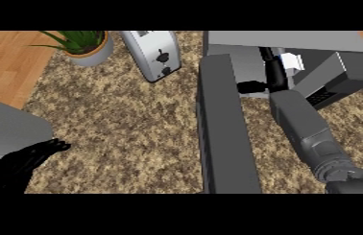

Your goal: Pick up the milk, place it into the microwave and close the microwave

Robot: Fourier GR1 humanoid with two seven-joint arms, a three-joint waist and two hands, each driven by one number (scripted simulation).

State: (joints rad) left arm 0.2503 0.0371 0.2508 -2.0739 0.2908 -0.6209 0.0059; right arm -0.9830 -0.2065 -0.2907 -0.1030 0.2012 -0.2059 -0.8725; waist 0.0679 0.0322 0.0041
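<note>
Right hand [275, 72] open beside milk [291, 62] inside microwave [340, 83]; withdraw past door [223, 128].

On the counter [120, 119], the toaster [154, 54] stands between the potted plant [85, 44] at far left and the microwave [284, 47] at right, whose open door [223, 128] juts forward

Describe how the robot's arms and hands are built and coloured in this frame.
The right forearm is a boxy dark grey segment with a ribbed cylindrical joint near the lower edge, ending in a slim black right hand. The left forearm is smooth lighter grey, with a black left hand. No cables or markings show.
</note>
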